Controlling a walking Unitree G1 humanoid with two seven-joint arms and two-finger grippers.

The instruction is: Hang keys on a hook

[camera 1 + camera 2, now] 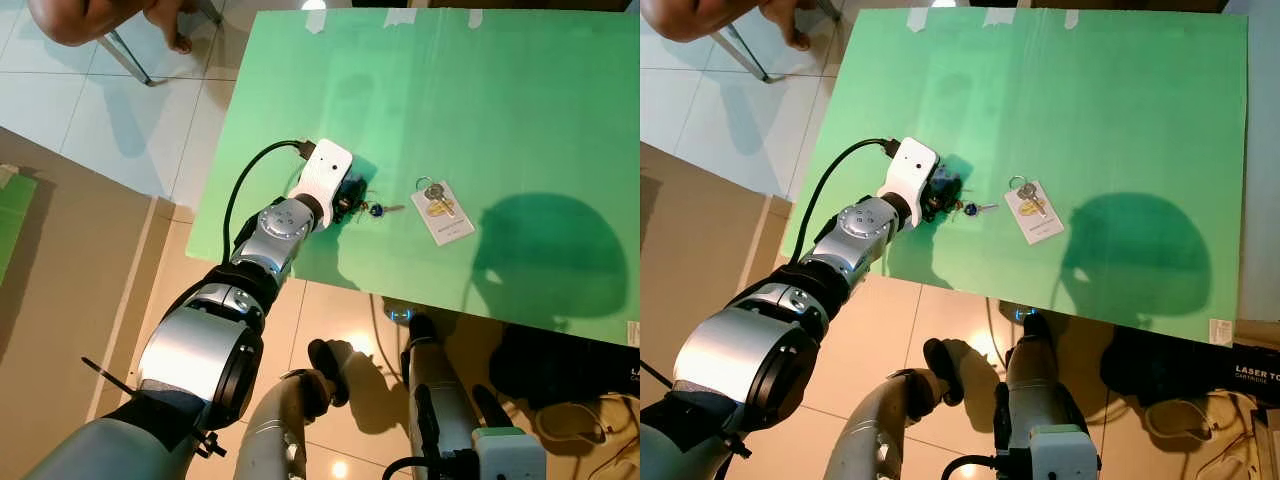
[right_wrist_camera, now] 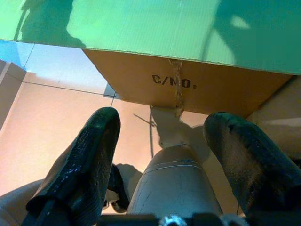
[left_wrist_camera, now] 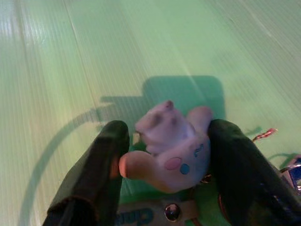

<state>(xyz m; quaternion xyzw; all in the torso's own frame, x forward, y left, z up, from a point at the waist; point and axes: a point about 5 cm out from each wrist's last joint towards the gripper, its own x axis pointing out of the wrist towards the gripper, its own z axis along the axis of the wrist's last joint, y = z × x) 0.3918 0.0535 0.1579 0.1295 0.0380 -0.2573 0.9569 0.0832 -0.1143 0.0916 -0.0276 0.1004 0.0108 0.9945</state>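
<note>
At frame centre, the left gripper [image 3: 164,155], reaching over the green table [image 1: 500,120], is straddling a pink rubber keychain figure [image 3: 174,146], fingers apart, half hiding its blue-headed keys [image 1: 378,210]. The right gripper [image 2: 164,155] is hanging open in front of the table.

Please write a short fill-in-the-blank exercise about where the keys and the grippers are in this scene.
1. The left gripper straddles a small pink ____ on the key bunch.
2. The keys lie on a ____ table.
3. A second key set lies on a white ____ to the robot's right of the bunch.
4. The right gripper hangs in front of the table with its fingers ____.

Missing words: figure; green; tag; open
</note>
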